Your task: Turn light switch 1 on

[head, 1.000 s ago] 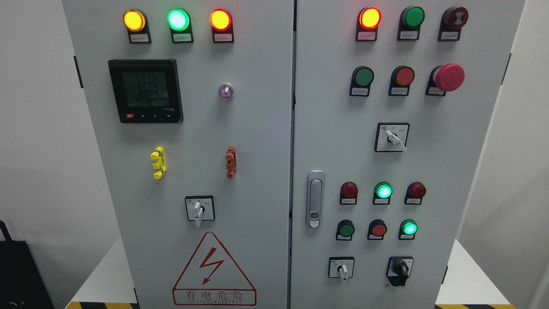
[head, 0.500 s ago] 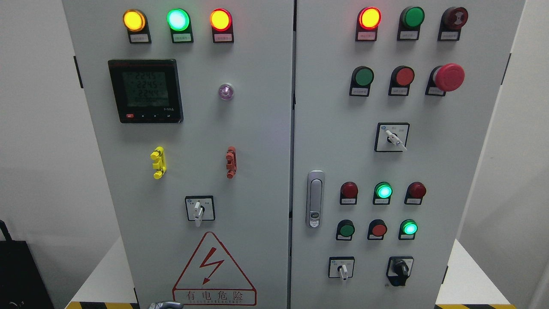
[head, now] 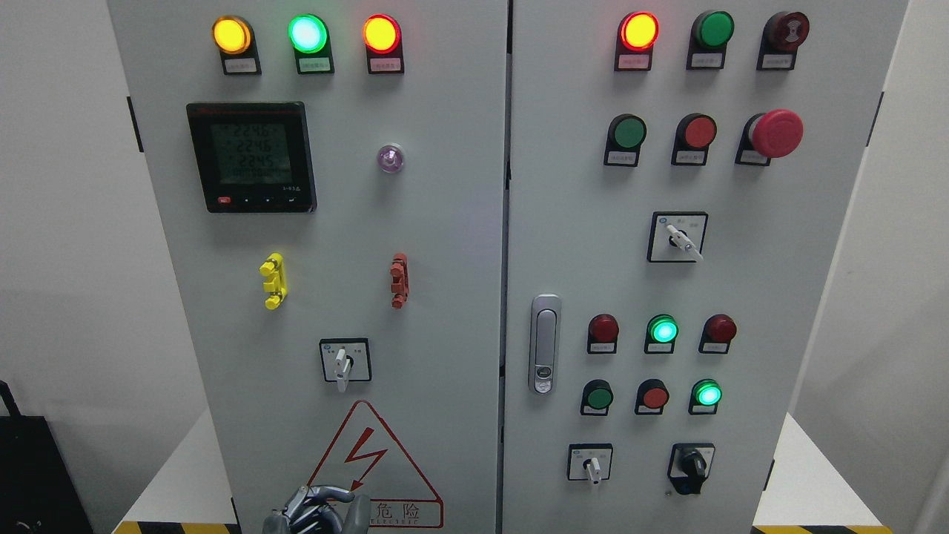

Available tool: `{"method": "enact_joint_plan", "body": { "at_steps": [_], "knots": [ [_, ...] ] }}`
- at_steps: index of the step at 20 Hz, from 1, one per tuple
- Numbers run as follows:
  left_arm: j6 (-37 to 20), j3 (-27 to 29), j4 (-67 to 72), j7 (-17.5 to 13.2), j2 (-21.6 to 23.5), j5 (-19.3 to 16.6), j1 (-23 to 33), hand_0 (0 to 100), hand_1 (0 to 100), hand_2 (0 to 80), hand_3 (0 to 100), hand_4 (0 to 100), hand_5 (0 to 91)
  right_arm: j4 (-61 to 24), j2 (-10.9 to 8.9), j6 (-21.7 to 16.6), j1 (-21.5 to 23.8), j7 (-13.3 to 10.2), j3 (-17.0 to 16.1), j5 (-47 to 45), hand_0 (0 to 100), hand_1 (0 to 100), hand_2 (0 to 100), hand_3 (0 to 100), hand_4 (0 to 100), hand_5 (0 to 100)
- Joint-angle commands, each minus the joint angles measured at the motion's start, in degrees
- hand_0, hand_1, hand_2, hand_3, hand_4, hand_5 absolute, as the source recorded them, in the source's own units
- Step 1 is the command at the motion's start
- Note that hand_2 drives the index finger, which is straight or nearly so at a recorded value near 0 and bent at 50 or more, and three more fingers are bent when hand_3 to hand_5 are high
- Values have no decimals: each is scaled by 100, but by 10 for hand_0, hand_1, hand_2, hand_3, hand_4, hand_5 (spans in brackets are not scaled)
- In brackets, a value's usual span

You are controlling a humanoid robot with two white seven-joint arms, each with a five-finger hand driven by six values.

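— Where is the left hand [head: 317, 510]?
— Bottom edge, left of centre, over the warning triangle [head: 371, 466]; fingers loosely curled, holding nothing.
— Switches?
— Four rotary switches: one [head: 344, 361] just above the hand, three on the right door.

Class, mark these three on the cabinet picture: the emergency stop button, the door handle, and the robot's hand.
Emergency stop button [head: 777, 133], head view, on its red mushroom cap.
Door handle [head: 545, 343], head view, middle of the metal grip.
Left hand [head: 317, 510], head view, on its knuckles.
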Motion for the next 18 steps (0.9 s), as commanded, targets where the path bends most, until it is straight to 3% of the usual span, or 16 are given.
{"method": "enact_joint_plan", "body": {
  "at_steps": [1, 5, 12, 18],
  "knots": [
    [90, -206, -114, 18, -153, -32, -297, 75, 531, 531, 935, 972, 869, 0, 1, 1, 0, -4, 3, 0, 0, 0, 0, 0, 0, 0],
    [477, -206, -122, 492, -170, -32, -429, 77, 553, 526, 935, 953, 868, 0, 1, 1, 0, -4, -5, 0, 0, 0, 0, 0, 0, 0],
    [592, -22, -122, 616, -188, -32, -534, 96, 600, 543, 941, 937, 871, 0, -8, 1, 0, -4, -5, 0, 0, 0, 0, 0, 0, 0],
    [803, -13, -114, 941, -188, -225, -613, 98, 647, 542, 944, 934, 871, 0, 1, 1, 0, -4, 3, 0, 0, 0, 0, 0, 0, 0]
  ]
}}
